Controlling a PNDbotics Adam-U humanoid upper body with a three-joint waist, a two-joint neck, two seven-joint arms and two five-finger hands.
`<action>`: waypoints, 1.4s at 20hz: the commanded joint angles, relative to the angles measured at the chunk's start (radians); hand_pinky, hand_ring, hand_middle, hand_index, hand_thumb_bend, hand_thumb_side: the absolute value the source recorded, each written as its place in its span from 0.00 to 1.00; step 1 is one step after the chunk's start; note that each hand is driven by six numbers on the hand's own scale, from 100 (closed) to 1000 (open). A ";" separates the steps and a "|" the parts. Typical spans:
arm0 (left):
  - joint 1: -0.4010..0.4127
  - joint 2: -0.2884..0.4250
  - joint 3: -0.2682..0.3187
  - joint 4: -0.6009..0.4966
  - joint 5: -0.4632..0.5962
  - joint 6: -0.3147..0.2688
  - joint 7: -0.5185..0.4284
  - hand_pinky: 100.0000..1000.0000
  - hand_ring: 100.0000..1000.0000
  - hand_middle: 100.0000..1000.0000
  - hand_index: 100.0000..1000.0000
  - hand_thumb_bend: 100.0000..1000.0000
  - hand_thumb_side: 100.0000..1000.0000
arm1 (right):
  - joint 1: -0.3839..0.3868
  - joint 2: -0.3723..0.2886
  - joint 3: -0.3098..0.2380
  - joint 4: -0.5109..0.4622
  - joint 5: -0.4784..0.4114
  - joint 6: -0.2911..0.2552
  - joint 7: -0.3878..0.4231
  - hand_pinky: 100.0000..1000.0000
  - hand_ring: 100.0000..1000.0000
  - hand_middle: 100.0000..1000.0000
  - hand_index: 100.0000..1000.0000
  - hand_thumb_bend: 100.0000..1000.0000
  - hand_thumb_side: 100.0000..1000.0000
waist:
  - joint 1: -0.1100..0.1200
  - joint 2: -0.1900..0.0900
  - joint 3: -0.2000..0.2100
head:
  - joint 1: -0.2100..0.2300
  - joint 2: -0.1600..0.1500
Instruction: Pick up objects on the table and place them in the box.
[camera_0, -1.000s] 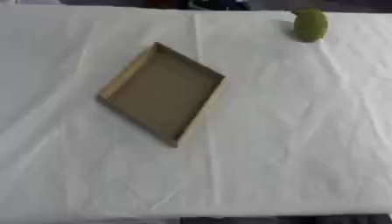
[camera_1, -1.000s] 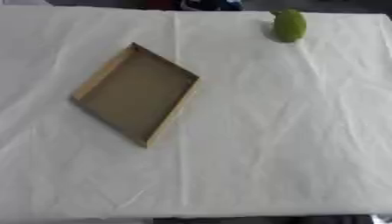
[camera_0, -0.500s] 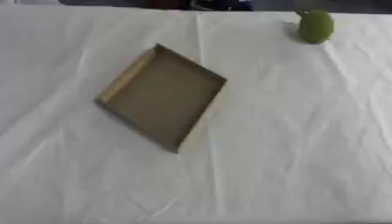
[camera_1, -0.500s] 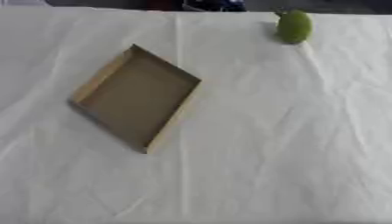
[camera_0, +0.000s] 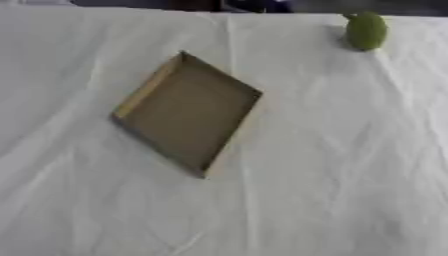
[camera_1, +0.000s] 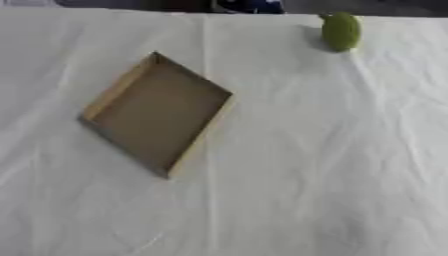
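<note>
A shallow brown cardboard box (camera_0: 186, 114) lies turned like a diamond on the white cloth, left of the middle, with nothing inside it. A green rounded object (camera_0: 366, 31), like a pear or lime, stands near the far edge at the upper right. Neither of my hands shows in either view.
A white wrinkled cloth (camera_0: 332, 150) covers the whole table. Its far edge (camera_0: 114, 9) runs along the top of the views, with dark shapes beyond it.
The whole picture has shifted slightly downward, so the camera has tilted. The box and the green object keep their places on the cloth.
</note>
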 joint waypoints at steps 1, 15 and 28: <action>-0.005 0.020 0.009 -0.018 0.010 -0.002 -0.007 0.47 0.56 0.57 0.77 0.00 0.52 | -0.033 -0.010 0.004 0.016 0.015 0.005 0.057 0.86 0.88 0.83 0.85 0.00 0.18 | 0.002 -0.017 0.001 | -0.003 -0.013; -0.009 0.022 0.010 -0.018 0.011 0.001 -0.011 0.47 0.56 0.57 0.76 0.00 0.53 | -0.037 0.003 0.104 0.060 0.169 -0.173 0.296 0.85 0.91 0.86 0.90 0.00 0.14 | -0.004 -0.023 0.003 | -0.008 -0.013; -0.010 0.023 0.009 -0.018 0.013 0.005 -0.012 0.47 0.55 0.57 0.76 0.00 0.53 | -0.035 0.004 0.159 0.078 0.226 -0.291 0.505 0.86 0.92 0.88 0.92 0.00 0.18 | -0.010 -0.028 0.005 | -0.008 -0.007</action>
